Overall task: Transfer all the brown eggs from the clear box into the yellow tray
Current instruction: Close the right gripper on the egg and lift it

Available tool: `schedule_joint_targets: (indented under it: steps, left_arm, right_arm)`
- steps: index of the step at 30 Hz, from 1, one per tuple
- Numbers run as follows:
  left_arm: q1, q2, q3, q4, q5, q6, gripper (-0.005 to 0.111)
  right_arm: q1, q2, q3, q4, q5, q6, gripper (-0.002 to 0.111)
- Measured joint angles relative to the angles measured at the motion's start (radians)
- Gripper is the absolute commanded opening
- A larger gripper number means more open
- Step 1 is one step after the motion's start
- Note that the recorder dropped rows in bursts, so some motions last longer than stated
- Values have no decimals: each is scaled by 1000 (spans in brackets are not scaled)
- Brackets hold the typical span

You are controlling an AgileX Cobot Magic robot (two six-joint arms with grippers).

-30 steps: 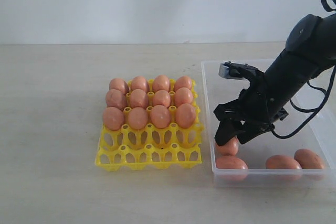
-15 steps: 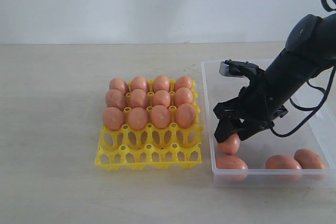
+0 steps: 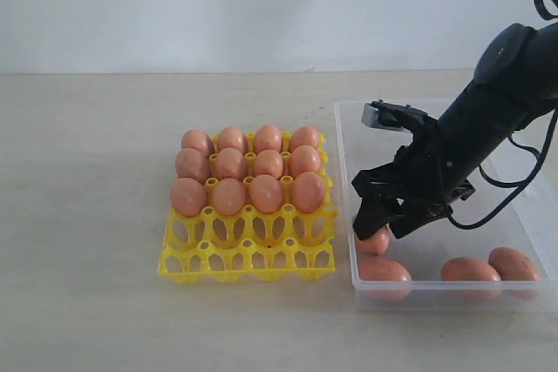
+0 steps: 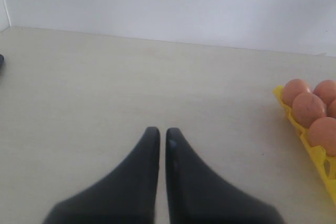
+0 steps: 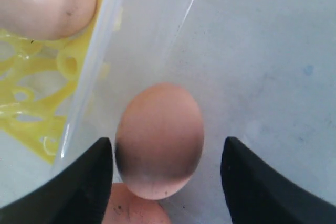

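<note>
target egg (image 5: 160,140) lies on the floor of the clear box (image 3: 343,172), close to the wall facing the yellow tray (image 3: 248,260); second egg (image 3: 384,269) just beside it, two more eggs (image 3: 491,267) further along the near wall; that makes four on show in the box, and the arm may hide others; tray carries twelve eggs in its three far rows, the two near rows have bare cups; right gripper (image 3: 377,226) is down over the target egg with jaws spread and not clamped; one finger (image 5: 86,182) looks to be touching the shell or just off it, the other stands clearly apart; left gripper (image 4: 159,132) is closed on nothing over bare table (image 4: 105,77); my read: grasp stage of the next pick; next move calls for centring on the egg, a gentle close, then a lift clear of the box wall and neighbour egg before crossing to a bare cup
</note>
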Motion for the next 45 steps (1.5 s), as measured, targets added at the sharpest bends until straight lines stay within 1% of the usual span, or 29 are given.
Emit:
schedule_joint_targets:
  steps: [11, 14, 15, 20, 21, 22, 31, 36, 40, 45]
  left_arm:
    - [0, 0, 0, 0, 0, 0, 4]
    - [0, 0, 0, 0, 0, 0, 4]
    - [0, 0, 0, 0, 0, 0, 4]
    - [0, 0, 0, 0, 0, 0, 4]
    - [0, 0, 0, 0, 0, 0, 4]
    - [0, 0, 0, 0, 0, 0, 4]
    - [0, 0, 0, 0, 0, 0, 4]
    - [0, 0, 0, 0, 0, 0, 4]
    - [0, 0, 0, 0, 0, 0, 4]
    - [0, 0, 0, 0, 0, 0, 4]
  right_arm:
    - [0, 38, 0, 27, -45, -16, 53]
    - [0, 41, 0, 39, -47, -18, 40]
    - [0, 45, 0, 43, -47, -18, 33]
    - [0, 47, -2, 52, -45, -18, 8]
    - [0, 47, -2, 52, -45, -18, 1]
    - [0, 47, -2, 52, -43, -21, 0]
    - [0, 42, -2, 51, -48, -51, 0]
    - [0, 10, 0, 35, -120, -51, 0]
    - [0, -24, 0, 30, -138, -51, 0]
    - [0, -57, 0, -39, -181, 15, 0]
